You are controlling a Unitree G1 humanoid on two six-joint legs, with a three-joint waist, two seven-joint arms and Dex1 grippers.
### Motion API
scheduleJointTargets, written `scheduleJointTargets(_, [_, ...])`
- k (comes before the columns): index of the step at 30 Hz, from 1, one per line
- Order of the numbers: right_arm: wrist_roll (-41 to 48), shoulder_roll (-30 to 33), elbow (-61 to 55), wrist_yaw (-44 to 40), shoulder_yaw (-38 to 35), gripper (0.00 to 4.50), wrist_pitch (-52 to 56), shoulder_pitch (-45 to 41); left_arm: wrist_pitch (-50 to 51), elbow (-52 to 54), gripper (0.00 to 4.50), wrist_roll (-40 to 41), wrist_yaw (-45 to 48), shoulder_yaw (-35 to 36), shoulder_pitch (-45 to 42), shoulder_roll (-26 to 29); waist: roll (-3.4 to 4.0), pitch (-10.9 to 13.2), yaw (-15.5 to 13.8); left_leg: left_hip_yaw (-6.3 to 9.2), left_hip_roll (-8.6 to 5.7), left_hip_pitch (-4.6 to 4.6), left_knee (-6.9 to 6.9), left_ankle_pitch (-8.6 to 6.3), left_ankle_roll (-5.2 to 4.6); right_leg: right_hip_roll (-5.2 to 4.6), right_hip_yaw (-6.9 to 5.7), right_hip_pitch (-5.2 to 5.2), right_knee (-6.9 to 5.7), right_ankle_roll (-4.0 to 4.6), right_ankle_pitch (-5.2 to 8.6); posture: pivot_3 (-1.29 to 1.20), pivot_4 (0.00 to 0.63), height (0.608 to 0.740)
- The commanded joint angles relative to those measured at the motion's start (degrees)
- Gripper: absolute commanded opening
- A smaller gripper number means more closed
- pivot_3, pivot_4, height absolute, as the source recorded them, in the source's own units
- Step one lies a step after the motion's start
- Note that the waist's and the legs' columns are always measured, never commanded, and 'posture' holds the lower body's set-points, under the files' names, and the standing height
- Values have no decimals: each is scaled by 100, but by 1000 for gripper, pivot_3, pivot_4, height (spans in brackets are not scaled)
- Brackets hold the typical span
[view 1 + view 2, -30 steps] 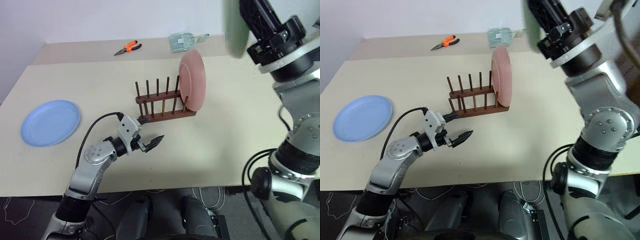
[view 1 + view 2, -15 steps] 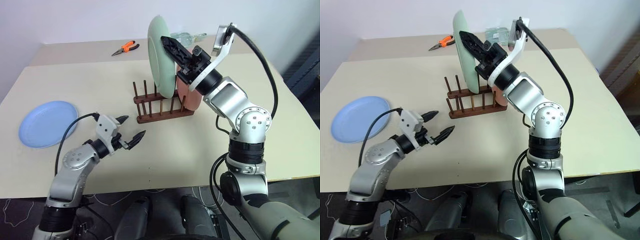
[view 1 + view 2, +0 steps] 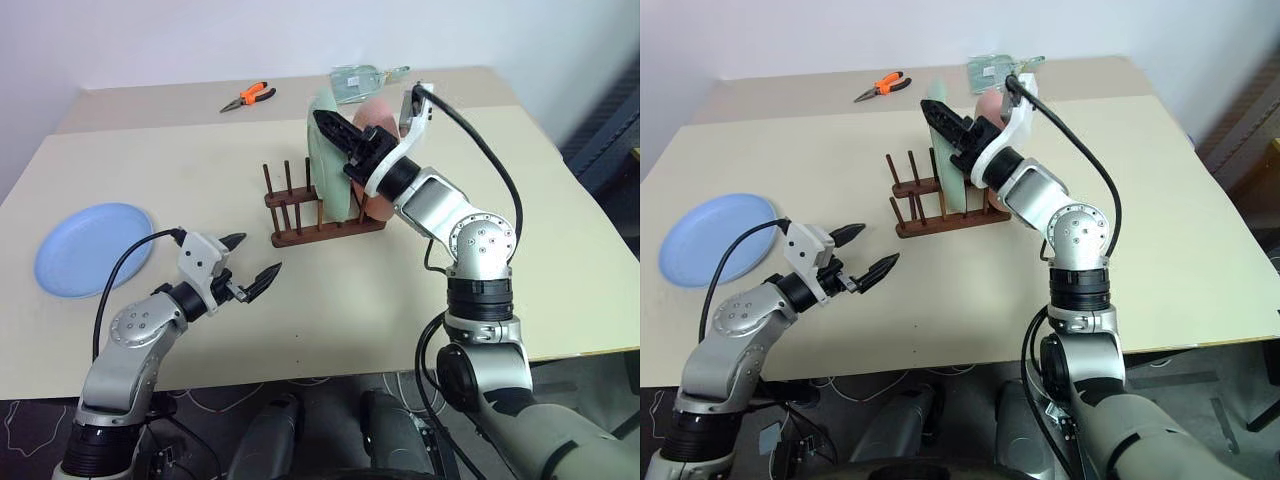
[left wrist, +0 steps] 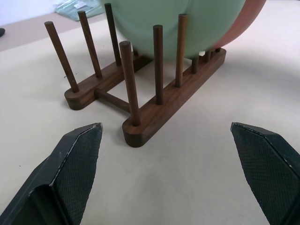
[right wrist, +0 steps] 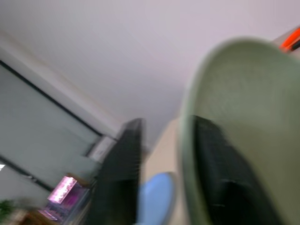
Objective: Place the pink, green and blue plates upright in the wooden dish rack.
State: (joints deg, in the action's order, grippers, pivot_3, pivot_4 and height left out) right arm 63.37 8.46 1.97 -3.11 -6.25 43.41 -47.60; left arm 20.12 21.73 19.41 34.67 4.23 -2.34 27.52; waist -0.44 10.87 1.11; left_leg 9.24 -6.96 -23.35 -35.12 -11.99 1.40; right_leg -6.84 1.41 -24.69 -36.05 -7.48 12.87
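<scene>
Seats green plate (image 3: 322, 160) upright between pegs of wooden dish rack (image 3: 290, 238), close against pink plate (image 4: 243, 18) already standing at the rack's end slot. Straddles the green rim with right gripper (image 5: 166, 136), fingers parted and one clear of the rim, probably so the pegs take the weight. Holds left gripper (image 3: 258, 253) spread wide and empty just off the rack's free end, pointed at it, likely as a guard against sliding. Finds blue plate (image 3: 95, 248) flat, well apart from the rack, near the table (image 3: 400, 300) edge. Counts free slots beside the green plate for it. Sees bare tabletop round the rack, with pliers (image 3: 248, 96) well behind.
</scene>
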Motion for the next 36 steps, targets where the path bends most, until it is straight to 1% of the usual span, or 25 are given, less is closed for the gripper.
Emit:
scheduleJointTargets(1, [-1471,637,-416,-903,768,2997,-595,-451,161,219,4500,128,-99,191,80,42,1,1,5,-2,0,0,0,0,0,0,0,0,0,0,0,0,150,740])
scheduleJointTargets(3, [-2517,1124,-459,-1298,1317,2997,-1079,-511,156,214,4500,115,-166,278,118,49,0,0,3,-5,0,-1,1,0,0,0,0,-2,0,-1,0,0,150,740])
scheduleJointTargets(6, [-3333,1435,-404,-1764,1563,2997,-1705,-533,111,146,4500,76,-389,500,111,6,-2,-1,4,-8,2,0,2,-1,1,0,-1,-2,0,-2,1,0,150,740])
scheduleJointTargets(8, [-3603,1489,-423,-2061,1503,2997,-2103,-524,154,23,4500,146,-686,801,43,-104,-2,0,6,-9,3,0,1,0,1,0,0,-3,1,-2,1,0,150,740])
scheduleJointTargets(11, [-3615,1446,-592,-2398,1240,3871,-2412,-537,275,-170,4500,515,-1263,1567,-118,-369,-5,1,-8,-4,5,0,1,-1,2,0,-1,-2,2,-2,0,0,150,740])
scheduleJointTargets(12, [-3674,1450,-619,-2506,1238,4266,-2502,-555,260,-211,4500,540,-1384,1727,-160,-399,-5,1,-8,-3,5,-1,0,-1,3,1,-1,-1,3,-2,0,0,150,740])
scheduleJointTargets(13, [-3838,1519,-734,-2719,1357,4426,-2672,-573,268,-375,4500,417,-1826,2028,-291,-436,-5,1,-9,-4,5,-1,0,-2,4,1,-1,-1,3,-2,0,0,150,740])
scheduleJointTargets(14, [-4116,1638,-915,-3032,1648,4426,-2880,-552,291,-643,4500,276,-2408,2453,-462,-449,-5,1,-14,-4,5,-1,-1,-3,6,1,-1,-1,3,-3,0,0,150,740])
scheduleJointTargets(15, [-4320,1705,-1033,-3254,1843,4426,-3016,-527,315,-828,4500,182,-2811,2726,-580,-454,-6,0,-11,-3,5,-1,-1,-2,7,1,-1,-1,3,-3,0,0,150,740])
scheduleJointTargets(17, [-4990,1825,-1184,-3664,2450,4426,-3517,-343,818,-1186,4500,-217,-4041,3348,-828,-404,-10,-2,20,-3,10,0,-2,-3,10,5,-2,-3,1,-3,0,0,150,740])
scheduleJointTargets(19, [-5210,1723,-1187,-3873,2770,4426,-3684,-124,1230,-1387,4500,-227,-4797,3942,-1041,-395,-19,-7,29,-6,13,5,-1,-6,15,7,-1,-2,0,-4,0,0,150,740])
scheduleJointTargets(22, [-5404,1482,-1186,-3955,2940,4426,-3833,92,1687,-1289,4500,-66,-5216,4370,-1137,-488,-35,-9,-8,-4,15,4,-4,-7,22,10,-2,0,0,-5,-1,0,150,740])
scheduleJointTargets(24, [-5414,1323,-1255,-4009,2984,4426,-3798,202,2147,-1181,4500,300,-5391,4696,-1218,-654,-37,-9,-50,0,11,1,-11,-6,25,9,-2,3,1,-10,-5,0,150,740])
scheduleJointTargets(27, [-5456,1167,-1269,-4089,2987,4426,-3791,319,2731,-1022,4500,968,-5323,4976,-1274,-879,-58,-21,-56,11,8,2,-14,-6,27,10,-8,11,3,-12,-7,0,150,740])
scheduleJointTargets(29, [-5457,1098,-1248,-4145,2975,4500,-3795,362,3015,-963,3971,1433,-5350,5191,-1339,-1056,-69,-26,-43,17,8,2,-14,-6,28,10,-14,13,2,-12,-7,0,150,740])
scheduleJointTargets(30, [-5455,1066,-1235,-4166,2963,4500,-3789,372,3075,-953,3619,1604,-5394,5284,-1373,-1120,-72,-27,-36,19,8,2,-13,-5,29,10,-15,13,2,-12,-7,0,150,740])
scheduleJointTargets(31, [-5459,1035,-1226,-4179,2945,4500,-3782,381,3129,-958,3176,1759,-5447,5371,-1411,-1169,-73,-27,-32,19,8,3,-13,-5,31,11,-15,13,1,-12,-7,0,150,740])
scheduleJointTargets(35, [-5577,967,-1231,-4147,2876,4500,-3768,414,3123,-1133,993,2059,-5588,5505,-1428,-1216,-74,-27,14,16,18,7,-10,-4,41,20,-14,9,0,-3,-12,0,150,740])
scheduleJointTargets(36, [-5598,976,-1239,-4142,2852,4500,-3744,418,3103,-1182,570,2125,-5632,5528,-1445,-1230,-74,-27,8,15,21,8,-9,-5,43,23,-14,9,0,-2,-13,0,150,740])
